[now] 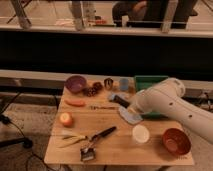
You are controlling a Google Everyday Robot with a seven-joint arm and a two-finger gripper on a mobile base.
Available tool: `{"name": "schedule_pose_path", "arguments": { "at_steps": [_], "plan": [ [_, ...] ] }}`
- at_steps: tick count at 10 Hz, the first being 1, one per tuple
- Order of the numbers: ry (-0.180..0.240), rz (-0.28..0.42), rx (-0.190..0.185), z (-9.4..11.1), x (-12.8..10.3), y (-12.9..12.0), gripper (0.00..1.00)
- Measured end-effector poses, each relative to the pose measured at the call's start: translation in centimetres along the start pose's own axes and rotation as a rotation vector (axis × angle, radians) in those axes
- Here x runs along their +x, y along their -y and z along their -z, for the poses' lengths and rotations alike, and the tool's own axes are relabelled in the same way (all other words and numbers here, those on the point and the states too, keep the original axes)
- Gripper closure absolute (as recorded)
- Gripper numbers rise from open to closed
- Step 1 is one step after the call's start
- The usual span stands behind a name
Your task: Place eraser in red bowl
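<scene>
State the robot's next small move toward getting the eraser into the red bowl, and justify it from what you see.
Probably carry the eraser picture-right toward the red bowl. The eraser appears to be held in the gripper, apart from the red bowl at the near right corner, so carrying it over seems to come next.

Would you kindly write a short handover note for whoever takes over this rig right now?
Gripper: over the middle of the table, apparently holding the eraser.
Eraser: apparently in the gripper, above the table.
Red bowl: front right corner, right of the white cup; no eraser in it.
Done: eraser apparently grasped.
Left: carry the eraser right past the cup, and drop it in the red bowl.
</scene>
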Motion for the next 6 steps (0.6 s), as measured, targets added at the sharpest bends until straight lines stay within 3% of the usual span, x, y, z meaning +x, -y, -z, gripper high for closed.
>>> {"name": "schedule_pose_path", "arguments": {
  "at_steps": [3,6],
  "plan": [
    [-0.016,-0.058,0.047,2.7,3.4,1.2,1.0],
    [-0.042,-0.092,0.095,4.0,5.6,1.9,1.0]
  ]
}}
